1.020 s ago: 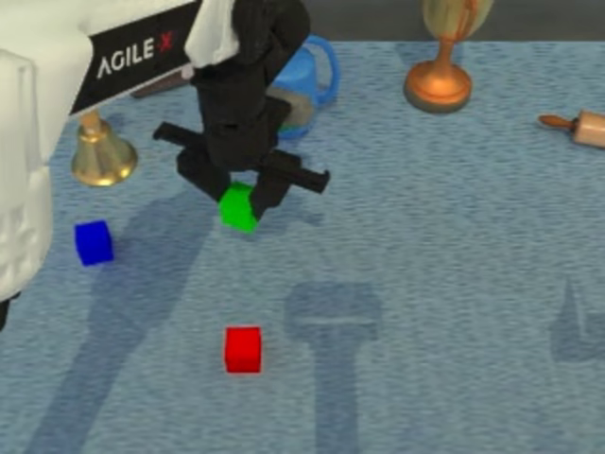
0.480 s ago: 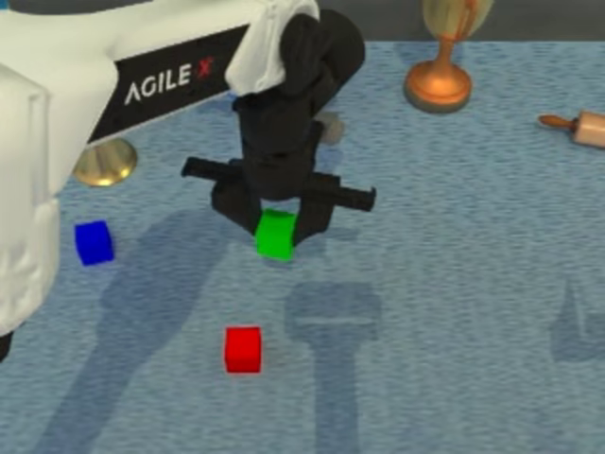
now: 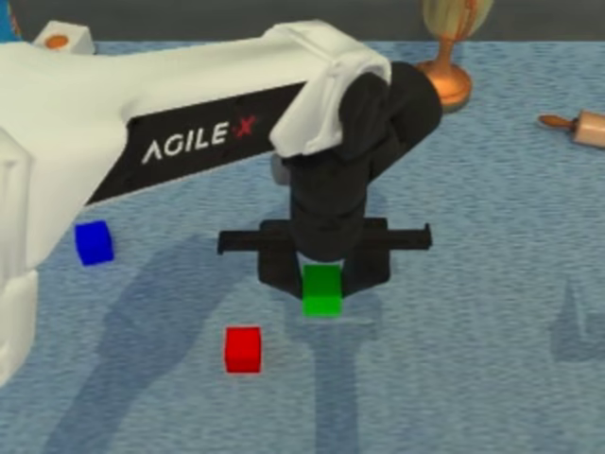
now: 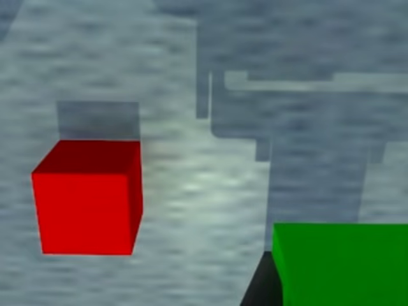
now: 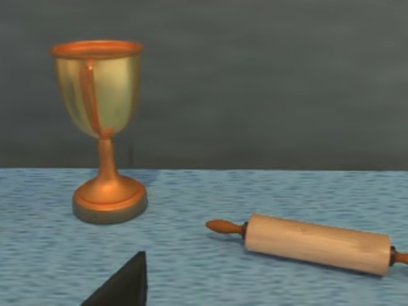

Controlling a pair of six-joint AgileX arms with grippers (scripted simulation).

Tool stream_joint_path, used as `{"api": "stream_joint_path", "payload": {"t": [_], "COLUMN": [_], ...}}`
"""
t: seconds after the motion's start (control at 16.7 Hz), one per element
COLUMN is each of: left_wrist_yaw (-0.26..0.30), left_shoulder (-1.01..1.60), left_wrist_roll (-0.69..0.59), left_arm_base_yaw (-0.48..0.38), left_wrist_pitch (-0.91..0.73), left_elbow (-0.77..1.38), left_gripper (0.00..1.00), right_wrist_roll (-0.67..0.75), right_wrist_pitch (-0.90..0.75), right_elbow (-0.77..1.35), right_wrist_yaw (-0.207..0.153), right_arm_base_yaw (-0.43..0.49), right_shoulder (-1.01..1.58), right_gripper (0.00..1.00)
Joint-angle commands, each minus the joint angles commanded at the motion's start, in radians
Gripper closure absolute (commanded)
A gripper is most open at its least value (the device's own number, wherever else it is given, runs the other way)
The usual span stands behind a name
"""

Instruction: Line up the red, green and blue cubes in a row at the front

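Left gripper (image 3: 322, 284) clamped on small matte green cube (image 3: 321, 290), held above blue cloth table (image 3: 492, 236), just right of red cube (image 3: 243, 349); blue cube (image 3: 94, 242) far left.

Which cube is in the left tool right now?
The green cube, clamped between the left tool's fingers. The red cube sits free on the table just to its left, and the blue cube sits free far left.

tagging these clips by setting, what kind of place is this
Most likely a simulated tabletop test scene, not a real room: a blue cloth table, unrelated props like a goblet and rolling pin, and plain colored cubes such as the red cube.
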Motion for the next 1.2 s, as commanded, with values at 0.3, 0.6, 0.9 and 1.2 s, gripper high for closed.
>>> {"api": "stream_joint_path", "payload": {"t": [0.3,0.6,0.9,1.2], "left_wrist_yaw": [0.000,-0.001,0.000,0.000], "left_shoulder": [-0.006,0.022,0.061,0.062], "left_wrist_roll": [-0.018,-0.016,-0.018,-0.018], "left_arm_base_yaw": [-0.006,-0.007,-0.009,-0.009], "left_wrist_pitch": [0.002,0.114,0.251,0.252], "left_elbow": [-0.006,-0.087,-0.185,-0.185], "left_gripper": [1.00,1.00,1.00,0.85], "right_wrist_roll": [0.000,0.000,0.000,0.000], "right_wrist_pitch": [0.000,0.000,0.000,0.000], "right_elbow": [0.000,0.000,0.000,0.000], "right_wrist_yaw": [0.000,0.000,0.000,0.000], "right_arm_base_yaw": [0.000,0.000,0.000,0.000], "right_shoulder": [0.000,0.000,0.000,0.000], "right_gripper": [0.00,0.00,0.00,0.00]}}
